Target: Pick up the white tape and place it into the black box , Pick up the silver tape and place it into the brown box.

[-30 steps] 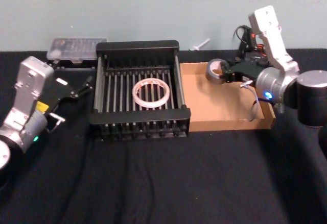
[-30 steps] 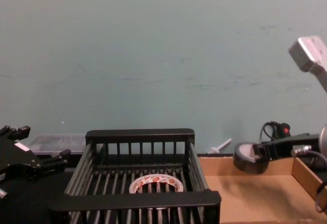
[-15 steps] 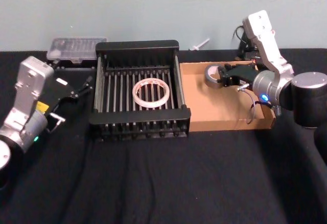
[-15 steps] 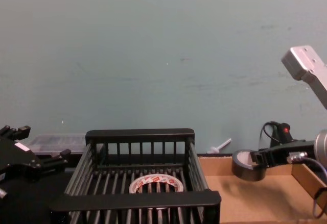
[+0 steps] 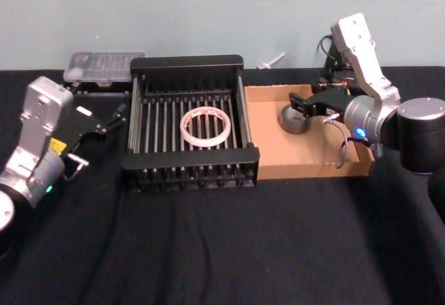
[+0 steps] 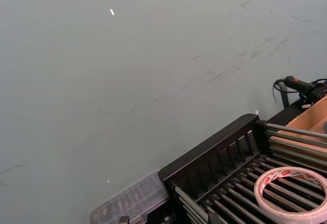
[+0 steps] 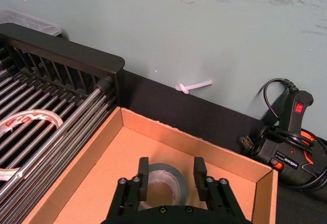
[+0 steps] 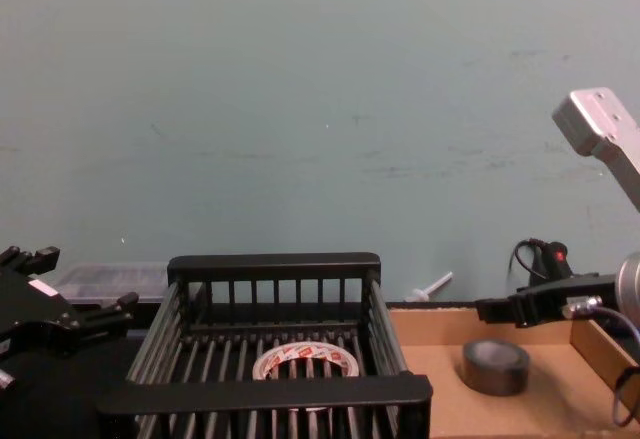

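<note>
On the brown box (image 5: 306,158) floor, the silver tape (image 5: 294,119) lies flat, core upward, under the spread right tool (image 5: 299,103).

- The silver tape (image 5: 294,119) is no longer held aloft; it now lies flat on the brown box (image 5: 306,160) floor, toward its 10 o'clock corner.
- The right gripper (image 7: 171,179) is now opened, fingers spread above the roll.

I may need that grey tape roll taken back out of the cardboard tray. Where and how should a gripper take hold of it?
The silver tape lies flat on the floor of the brown box, hole facing up. Coming straight down from above seems best, one finger in the core, one outside, pinching the ring wall. The right gripper, fingers open, hangs just above it.
</note>
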You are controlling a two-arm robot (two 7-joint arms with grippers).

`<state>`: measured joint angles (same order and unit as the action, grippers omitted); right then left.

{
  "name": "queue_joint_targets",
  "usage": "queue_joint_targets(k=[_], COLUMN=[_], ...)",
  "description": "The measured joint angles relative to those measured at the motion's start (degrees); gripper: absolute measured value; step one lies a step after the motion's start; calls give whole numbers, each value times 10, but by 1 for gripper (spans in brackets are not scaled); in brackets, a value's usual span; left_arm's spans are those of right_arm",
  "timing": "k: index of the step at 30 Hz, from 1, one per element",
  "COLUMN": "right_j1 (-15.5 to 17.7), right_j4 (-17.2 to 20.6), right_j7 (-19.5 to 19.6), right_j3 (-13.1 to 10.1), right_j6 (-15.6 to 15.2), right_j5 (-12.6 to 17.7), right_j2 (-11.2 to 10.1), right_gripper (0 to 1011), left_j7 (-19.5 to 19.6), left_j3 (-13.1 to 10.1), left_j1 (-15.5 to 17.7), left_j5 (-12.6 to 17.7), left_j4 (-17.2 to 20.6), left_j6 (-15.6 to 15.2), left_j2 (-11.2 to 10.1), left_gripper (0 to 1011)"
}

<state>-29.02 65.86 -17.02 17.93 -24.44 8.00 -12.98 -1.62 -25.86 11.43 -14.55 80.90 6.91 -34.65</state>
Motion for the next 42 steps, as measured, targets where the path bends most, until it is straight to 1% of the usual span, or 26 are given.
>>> queue_joint_targets(k=[1, 5, 6, 9, 10, 12, 13, 14, 16, 27, 31, 35, 36, 38, 39, 40, 41, 42], right_j1=[0, 0, 0, 0, 0, 0, 0, 0, 1, 2, 13, 30, 40, 52, 66, 73, 85, 93], right_j4=[0, 0, 0, 1, 1, 1, 1, 1, 1, 2, 16, 37, 49, 62, 76, 83, 95, 102], right_j7=[0, 0, 0, 0, 0, 0, 0, 0, 0, 0, 0, 7, 11, 14, 19, 21, 26, 28], right_j3=[0, 0, 0, 0, 0, 0, 0, 0, 0, -2, -8, -17, -21, -26, -31, -33, -36, -39], right_j6=[0, 0, 0, -1, -1, -1, -1, -1, -1, 0, 14, 37, 49, 64, 81, 89, 106, 116], right_j5=[0, 0, 0, 1, 1, 1, 1, 1, 1, 1, 3, 4, 4, 5, 6, 6, 6, 5], right_j2=[0, 0, 0, 0, 0, 0, 0, 0, 0, 0, 0, -2, -3, -5, -7, -8, -9, -10], right_gripper=[577, 684, 741, 799, 850, 888, 935, 944, 997, 1002, 1002, 1002, 1002, 1002, 1002, 1002, 1002, 1002], left_j7=[0, 0, 0, 0, 0, 0, 0, 0, 0, 0, 0, 0, 0, 0, 0, 0, 0, 0], left_j3=[0, 0, 0, 0, 0, 0, 0, 0, 0, 0, 0, 0, 0, 0, 0, 0, 0, 0], left_j1=[0, 0, 0, 0, 0, 0, 0, 0, 0, 0, 0, 0, 0, 0, 0, 0, 0, 0], left_j5=[0, 0, 0, 0, 0, 0, 0, 0, 0, 0, 0, 0, 0, 0, 0, 0, 0, 0], left_j4=[0, 0, 0, 0, 0, 0, 0, 0, 0, 0, 0, 0, 0, 0, 0, 0, 0, 0], left_j6=[0, 0, 0, 0, 0, 0, 0, 0, 0, 0, 0, 0, 0, 0, 0, 0, 0, 0], left_j2=[0, 0, 0, 0, 0, 0, 0, 0, 0, 0, 0, 0, 0, 0, 0, 0, 0, 0], left_gripper=[1001, 1002, 1001, 1001, 1001, 1001, 1001, 1001, 1001, 1001, 1001, 1001, 1001, 1001, 1001, 1001, 1001, 1001])
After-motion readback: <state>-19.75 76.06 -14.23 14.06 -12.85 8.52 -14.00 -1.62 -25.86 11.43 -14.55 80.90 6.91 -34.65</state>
